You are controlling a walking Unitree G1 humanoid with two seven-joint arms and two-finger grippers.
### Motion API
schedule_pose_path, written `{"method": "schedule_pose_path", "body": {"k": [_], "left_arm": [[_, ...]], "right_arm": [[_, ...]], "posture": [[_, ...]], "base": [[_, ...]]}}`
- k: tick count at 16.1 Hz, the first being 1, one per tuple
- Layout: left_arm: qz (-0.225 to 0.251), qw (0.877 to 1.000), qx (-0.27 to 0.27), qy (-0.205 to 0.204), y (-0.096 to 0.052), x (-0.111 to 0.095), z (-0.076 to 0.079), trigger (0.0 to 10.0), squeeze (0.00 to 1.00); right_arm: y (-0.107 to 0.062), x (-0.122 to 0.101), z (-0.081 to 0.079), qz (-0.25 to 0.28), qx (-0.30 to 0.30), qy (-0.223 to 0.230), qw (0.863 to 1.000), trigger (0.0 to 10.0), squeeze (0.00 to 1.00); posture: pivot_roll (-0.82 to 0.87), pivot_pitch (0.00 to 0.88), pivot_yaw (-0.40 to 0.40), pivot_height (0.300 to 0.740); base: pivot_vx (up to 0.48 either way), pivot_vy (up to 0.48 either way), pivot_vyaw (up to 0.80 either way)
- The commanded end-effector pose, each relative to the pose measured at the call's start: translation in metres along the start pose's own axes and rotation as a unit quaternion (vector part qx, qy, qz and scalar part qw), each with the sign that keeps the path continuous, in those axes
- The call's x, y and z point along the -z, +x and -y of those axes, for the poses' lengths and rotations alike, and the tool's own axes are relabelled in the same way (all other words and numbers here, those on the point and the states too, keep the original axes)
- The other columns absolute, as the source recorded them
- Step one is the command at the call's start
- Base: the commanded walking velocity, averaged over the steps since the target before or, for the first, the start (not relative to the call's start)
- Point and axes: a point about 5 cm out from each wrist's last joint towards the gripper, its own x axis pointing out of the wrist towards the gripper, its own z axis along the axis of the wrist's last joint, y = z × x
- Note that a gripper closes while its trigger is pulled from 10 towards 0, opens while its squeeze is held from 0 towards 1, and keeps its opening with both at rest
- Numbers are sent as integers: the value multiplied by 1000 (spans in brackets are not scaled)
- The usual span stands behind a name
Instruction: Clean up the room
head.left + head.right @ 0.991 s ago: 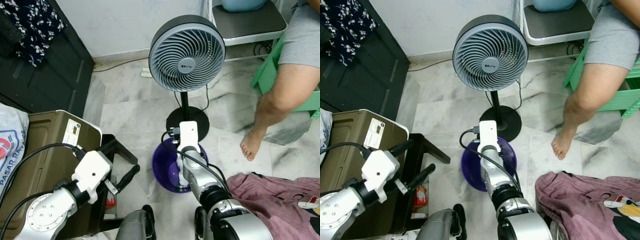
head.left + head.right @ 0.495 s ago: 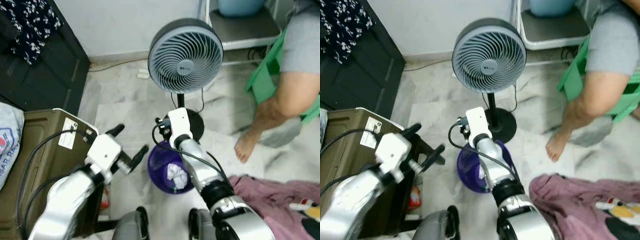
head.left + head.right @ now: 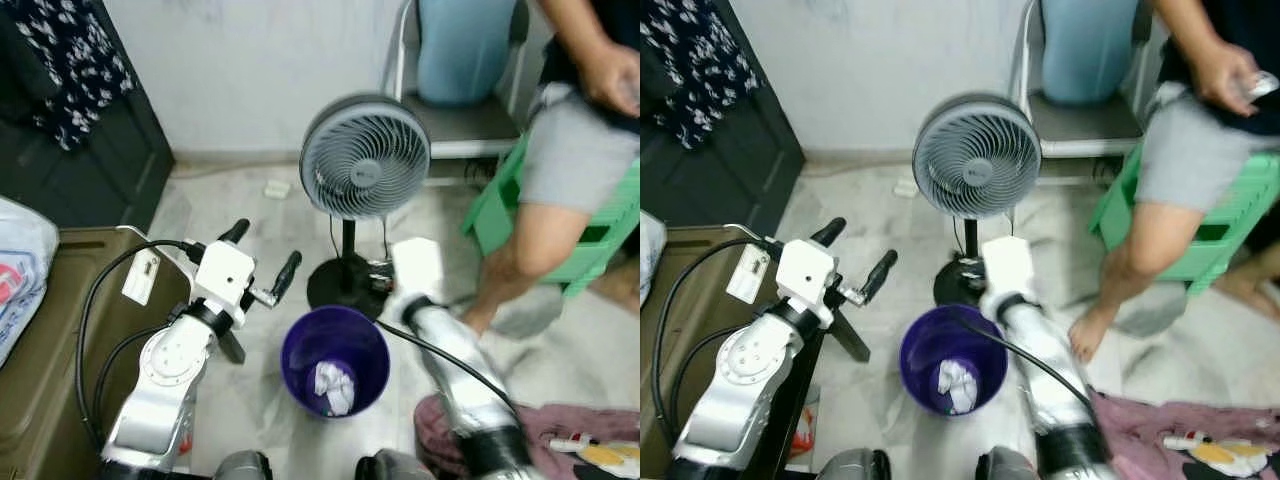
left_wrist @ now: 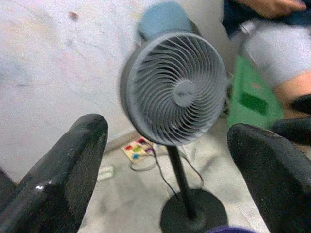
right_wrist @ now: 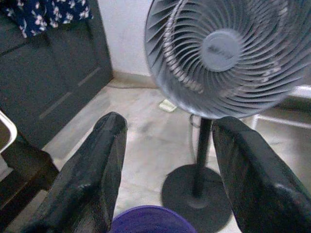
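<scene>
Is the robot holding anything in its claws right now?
No, nothing. The left gripper and the right gripper are both open with empty space between their fingers; a crumpled white wad lies in the purple bin below.

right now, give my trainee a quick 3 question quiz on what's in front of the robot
1. True or false: the purple bin has white crumpled paper in it.
2. What stands just behind the bin: A) fan B) ladder C) lamp?
3. Fill in: the left gripper is ____, holding nothing.

Key: 1 true. 2 A. 3 open.
</scene>
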Motion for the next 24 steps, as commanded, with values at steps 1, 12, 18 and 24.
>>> {"method": "schedule_pose_path", "body": {"k": [1, 12, 18, 24], "left_arm": [[-4, 1000, -20, 3, 0, 4, -5, 10000, 0], [2, 996, -86, -14, 3, 14, -8, 10000, 0], [20, 996, -84, -37, 14, 10, -8, 10000, 0], [15, 995, -92, -36, 11, 13, -7, 10000, 0]], "right_arm": [[-9, -8, 7, 13, 3, 3, 1000, 10000, 0], [-11, -23, 11, 32, 66, -13, 997, 10000, 0], [6, -30, 6, 42, 53, -17, 998, 10000, 0], [11, -35, -3, 50, 21, -30, 998, 10000, 0]], "posture": [[-102, 0, 20, 740], [-121, 0, 51, 740], [-125, 0, 19, 740], [-130, 0, 15, 740]], "base": [[0, 0, 0], [0, 0, 73], [0, 0, 800], [0, 0, 800]]}}
